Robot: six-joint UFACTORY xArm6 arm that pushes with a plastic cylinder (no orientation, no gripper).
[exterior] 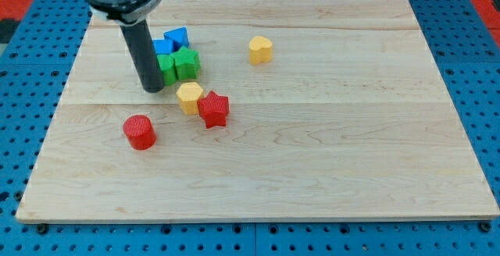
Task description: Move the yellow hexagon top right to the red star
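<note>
The yellow hexagon [189,97] lies left of centre on the wooden board, touching the left side of the red star [213,109]. My tip [154,89] rests on the board just to the left of the yellow hexagon and slightly above it in the view, a small gap apart. The dark rod rises from the tip to the view's top left and hides part of the blocks behind it.
Green blocks [180,65] and blue blocks [173,40] cluster right of the rod. A red cylinder [140,131] sits at lower left. A yellow block [260,50] lies at upper centre. The board's edge [258,218] runs along the bottom, on a blue pegboard.
</note>
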